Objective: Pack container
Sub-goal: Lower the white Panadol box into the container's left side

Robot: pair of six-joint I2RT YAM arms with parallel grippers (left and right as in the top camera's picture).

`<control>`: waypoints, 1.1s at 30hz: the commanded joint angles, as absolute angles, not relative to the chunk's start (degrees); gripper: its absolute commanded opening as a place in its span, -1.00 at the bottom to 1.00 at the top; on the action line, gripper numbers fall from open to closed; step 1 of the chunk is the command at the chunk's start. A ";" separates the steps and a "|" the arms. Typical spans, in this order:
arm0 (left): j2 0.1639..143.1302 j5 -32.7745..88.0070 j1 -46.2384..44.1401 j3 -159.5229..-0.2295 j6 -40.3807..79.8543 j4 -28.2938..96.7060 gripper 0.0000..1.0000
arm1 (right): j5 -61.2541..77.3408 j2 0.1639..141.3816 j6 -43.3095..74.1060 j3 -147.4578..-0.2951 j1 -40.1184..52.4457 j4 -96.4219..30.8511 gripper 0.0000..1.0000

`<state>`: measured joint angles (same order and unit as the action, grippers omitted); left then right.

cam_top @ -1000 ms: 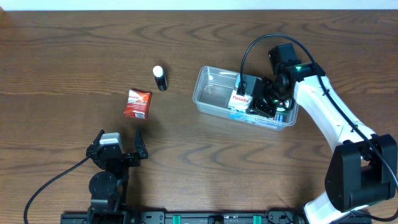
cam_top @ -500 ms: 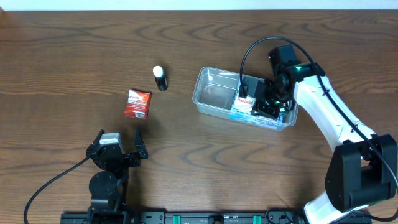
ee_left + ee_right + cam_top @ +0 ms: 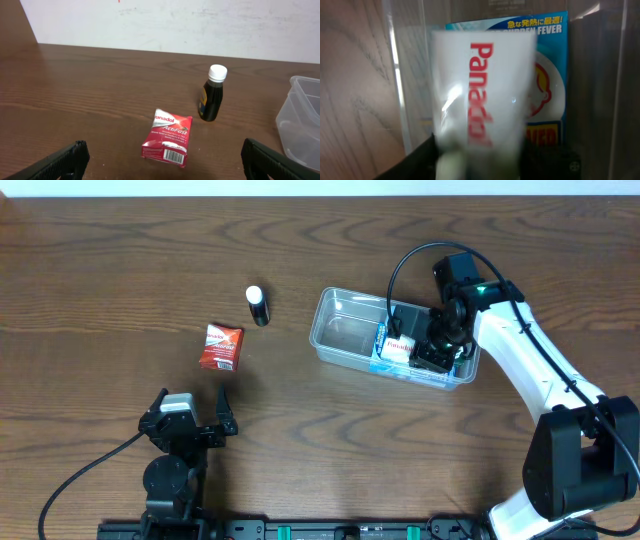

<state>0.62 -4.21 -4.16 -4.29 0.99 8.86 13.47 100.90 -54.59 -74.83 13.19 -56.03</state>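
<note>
Container (image 3: 342, 332) under right gripper (image 3: 417, 350) — white Panadol box (image 3: 399, 346) at its jaws, grip unclear

The right arm (image 3: 535, 360) is built of smooth white rounded shells joined by black cylindrical joints, with a thin black cable (image 3: 400, 265) looping out behind its hand and a small green light (image 3: 481, 288) on the black wrist housing. The left arm (image 3: 168, 478) is matt black, with a pale grey boxy module (image 3: 177, 402) just behind its hand and a second black cable (image 3: 85, 470) trailing off behind that. The left gripper (image 3: 192, 395) has two flat black fingers (image 3: 277, 159) with finely ridged edges.
</note>
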 commanded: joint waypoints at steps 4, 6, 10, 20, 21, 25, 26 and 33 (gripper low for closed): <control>0.38 -3.42 -3.81 -3.90 0.01 10.24 0.96 | 15.03 101.38 -54.87 -74.30 12.82 -56.21 0.25; 0.38 -3.42 -3.81 -3.90 -0.01 10.26 0.96 | 15.33 101.38 -54.89 -74.30 12.82 -56.14 0.25; 0.38 -3.42 -3.81 -3.90 0.01 10.24 0.96 | 16.91 101.38 -54.85 -74.30 12.82 -55.16 0.13; 0.38 -3.42 -3.81 -3.90 -0.01 10.24 0.96 | 14.48 101.38 -42.09 -74.13 12.49 -50.96 -0.66; 0.38 -3.42 -3.81 -3.90 0.01 10.24 0.96 | 13.41 101.38 -40.03 -74.08 12.36 -50.61 -0.71; 0.38 -3.42 -3.81 -3.90 0.01 10.26 0.96 | 8.91 101.38 -29.65 -74.06 11.79 -50.15 -0.91; 0.38 -3.42 -3.81 -3.90 -0.01 10.24 0.96 | 7.75 101.38 -27.33 -74.06 11.68 -50.28 -0.97; 0.38 -3.42 -3.81 -3.90 -0.01 10.26 0.96 | -0.32 101.38 -14.26 -74.06 11.53 -54.39 -0.97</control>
<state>0.62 -4.21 -4.16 -4.29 0.99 8.88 4.93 100.90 -23.40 -74.46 12.10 -53.04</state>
